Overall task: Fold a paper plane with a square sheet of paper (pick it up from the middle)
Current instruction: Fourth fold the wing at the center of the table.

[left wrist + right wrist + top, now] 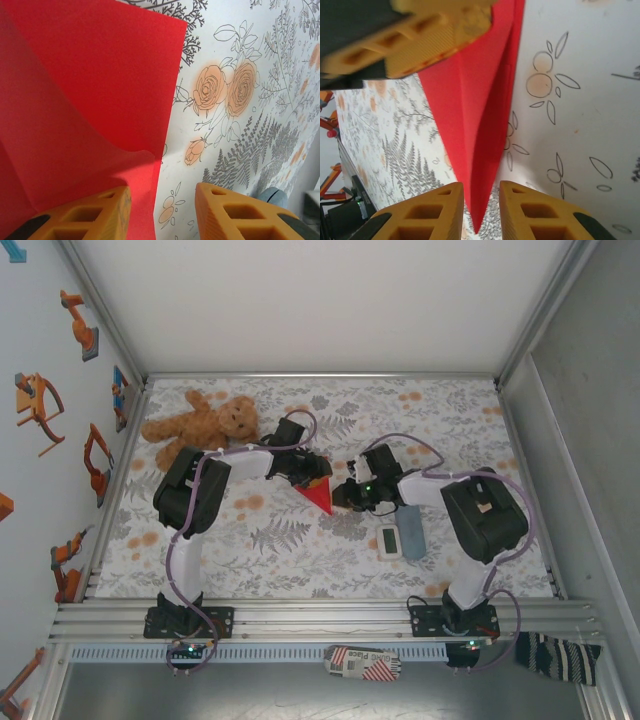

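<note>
The paper (316, 496), folded to a narrow red point, lies on the bench (300, 560) between the two arms, and its long axis runs from one hand to the other: the wide end under the left hand (305, 472), the tip toward the right hand (346, 496). In the right wrist view the tip of the paper (475, 125) sits in the gap of the right hand (481, 187). The jaws there are a little apart, with bare bench showing beside the point, so I judge it released rather than pinching. The left hand (162, 192) is also parted. One finger (85, 215) is over the paper (85, 100), the other is over bare bench, and the paper's straight edge runs between them. Both hands are at the paper, the right at the tip and the left at the broad part. Whether the left finger presses the paper down is hard to tell. A loose flap curls up there, the layers beneath are hidden, and in the overhead view the arms cover most of the fold.
</note>
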Robot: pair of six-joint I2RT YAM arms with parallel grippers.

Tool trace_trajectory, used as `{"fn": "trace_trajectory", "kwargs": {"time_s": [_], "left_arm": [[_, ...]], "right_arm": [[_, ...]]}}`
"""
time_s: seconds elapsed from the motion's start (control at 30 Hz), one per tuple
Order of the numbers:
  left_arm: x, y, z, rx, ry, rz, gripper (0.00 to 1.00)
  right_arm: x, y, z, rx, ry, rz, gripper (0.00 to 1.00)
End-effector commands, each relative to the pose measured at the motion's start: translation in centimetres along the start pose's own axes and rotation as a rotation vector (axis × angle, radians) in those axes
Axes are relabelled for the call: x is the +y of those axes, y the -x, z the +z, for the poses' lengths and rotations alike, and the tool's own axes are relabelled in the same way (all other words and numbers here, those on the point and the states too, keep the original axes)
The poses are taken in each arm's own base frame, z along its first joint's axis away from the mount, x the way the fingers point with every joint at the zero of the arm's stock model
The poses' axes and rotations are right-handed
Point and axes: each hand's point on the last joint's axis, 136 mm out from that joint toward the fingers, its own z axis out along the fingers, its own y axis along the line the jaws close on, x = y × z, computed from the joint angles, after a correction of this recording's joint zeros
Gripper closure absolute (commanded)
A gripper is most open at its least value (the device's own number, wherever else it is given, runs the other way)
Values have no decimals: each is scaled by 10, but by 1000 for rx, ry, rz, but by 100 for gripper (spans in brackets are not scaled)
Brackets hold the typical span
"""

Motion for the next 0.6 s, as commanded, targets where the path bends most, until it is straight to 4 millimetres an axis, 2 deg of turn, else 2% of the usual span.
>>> {"fn": "trace_trajectory", "kwargs": {"time_s": [0.0,0.07,0.23,0.4,0.57], "left_arm": [[43,-17,14,52,142,-42,59],[43,-17,14,53,141,-42,59],[42,-17,14,52,139,-42,60],[40,-16,13,49,135,-42,60],[38,-15,12,48,129,-42,60]], "right_arm": [[8,14,-13,-90,-13,-30,75],[12,15,-13,-95,11,-37,75],[33,16,0,-52,151,-38,85],[35,12,15,1,182,-28,89],[26,7,25,25,156,-11,91]]}}
